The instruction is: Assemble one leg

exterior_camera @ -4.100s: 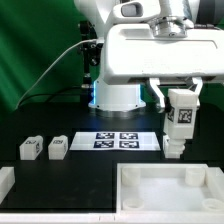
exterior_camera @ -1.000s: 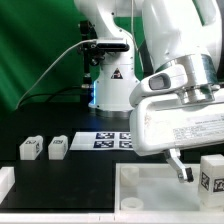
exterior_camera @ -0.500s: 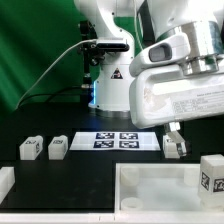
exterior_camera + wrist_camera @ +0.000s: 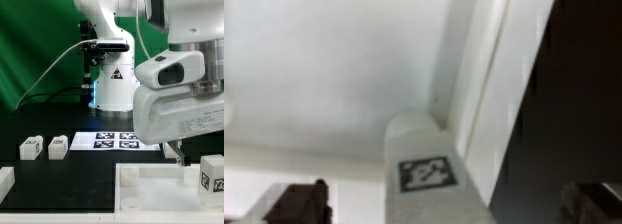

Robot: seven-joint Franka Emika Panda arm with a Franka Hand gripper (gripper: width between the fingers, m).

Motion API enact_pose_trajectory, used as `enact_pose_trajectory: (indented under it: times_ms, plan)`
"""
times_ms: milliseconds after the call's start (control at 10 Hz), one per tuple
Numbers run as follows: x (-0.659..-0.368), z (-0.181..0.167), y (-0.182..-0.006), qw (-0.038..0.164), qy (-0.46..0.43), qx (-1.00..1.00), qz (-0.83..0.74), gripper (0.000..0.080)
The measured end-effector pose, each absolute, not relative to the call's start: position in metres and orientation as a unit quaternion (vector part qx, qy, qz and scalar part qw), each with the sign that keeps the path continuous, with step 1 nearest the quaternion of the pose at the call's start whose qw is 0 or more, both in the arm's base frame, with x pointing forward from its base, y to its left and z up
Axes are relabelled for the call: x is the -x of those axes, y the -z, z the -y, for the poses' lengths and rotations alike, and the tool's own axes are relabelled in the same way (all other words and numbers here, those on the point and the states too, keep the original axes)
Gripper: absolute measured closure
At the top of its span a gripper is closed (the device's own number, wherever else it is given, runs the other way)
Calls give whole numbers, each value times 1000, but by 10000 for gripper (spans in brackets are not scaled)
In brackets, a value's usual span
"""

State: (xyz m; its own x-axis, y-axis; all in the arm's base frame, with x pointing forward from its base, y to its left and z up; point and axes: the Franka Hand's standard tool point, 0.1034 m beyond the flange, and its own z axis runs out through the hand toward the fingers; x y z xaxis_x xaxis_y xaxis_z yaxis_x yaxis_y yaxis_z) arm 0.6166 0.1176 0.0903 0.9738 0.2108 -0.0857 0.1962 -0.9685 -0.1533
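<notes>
The tool has let go of the leg.

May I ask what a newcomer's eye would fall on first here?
The arm's bulky white wrist fills the exterior view's right, above the large white tray. One tagged leg stands at the tray's end on that side; two more legs sit on the black table at the view's left.
</notes>
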Motion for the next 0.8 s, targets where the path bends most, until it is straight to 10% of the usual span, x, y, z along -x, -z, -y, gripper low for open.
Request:
enact_pose_trajectory:
  times_ms: [800]
  plan:
    - [-625,-113,-86,75,-103,986,107,151]
